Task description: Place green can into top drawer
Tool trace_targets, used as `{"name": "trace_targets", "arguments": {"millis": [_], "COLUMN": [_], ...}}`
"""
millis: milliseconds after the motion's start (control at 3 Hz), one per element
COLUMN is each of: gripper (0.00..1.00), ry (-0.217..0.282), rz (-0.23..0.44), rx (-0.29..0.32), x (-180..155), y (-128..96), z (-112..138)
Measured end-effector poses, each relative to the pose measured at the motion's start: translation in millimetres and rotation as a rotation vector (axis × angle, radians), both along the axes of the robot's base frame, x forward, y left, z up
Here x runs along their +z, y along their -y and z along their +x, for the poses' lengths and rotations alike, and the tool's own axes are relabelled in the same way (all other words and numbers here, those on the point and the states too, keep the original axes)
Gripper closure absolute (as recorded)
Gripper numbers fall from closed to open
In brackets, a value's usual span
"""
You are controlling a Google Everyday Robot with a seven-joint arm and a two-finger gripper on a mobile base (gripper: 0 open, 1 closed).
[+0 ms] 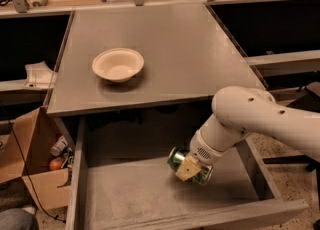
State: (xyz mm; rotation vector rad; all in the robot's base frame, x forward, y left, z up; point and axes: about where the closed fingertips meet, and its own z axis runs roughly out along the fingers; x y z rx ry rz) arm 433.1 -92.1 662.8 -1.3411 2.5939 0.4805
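The green can (179, 160) lies on its side in my gripper (190, 168), inside the open top drawer (135, 199), low over the drawer's grey bottom at its right middle. My white arm reaches down into the drawer from the right. The gripper is shut on the can; a tan finger pad (187, 169) presses against its side. Part of the can is hidden behind the gripper and wrist.
A cream bowl (118, 64) sits on the grey table (200, 49) above the drawer. A brown cardboard box (35, 166) with small items stands on the floor at the left. Shelving and clutter run along the back.
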Motion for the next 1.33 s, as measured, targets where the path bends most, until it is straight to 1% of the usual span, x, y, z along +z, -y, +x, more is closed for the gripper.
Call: {"name": "trace_targets", "arguments": {"millis": [333,667,1000,1333], "gripper": [1.0,1.0,1.0,0.87], "ry": [-0.045,-0.085,-0.102,-0.103], "rz": [0.012,0.033,0.045,0.045], "rx": [-0.044,-0.105,-0.132,-0.133], "x": [-21,-44,-58,-56], "y": [-1,-1,-4,-4], "z": [-7,-11,-10,-10]}}
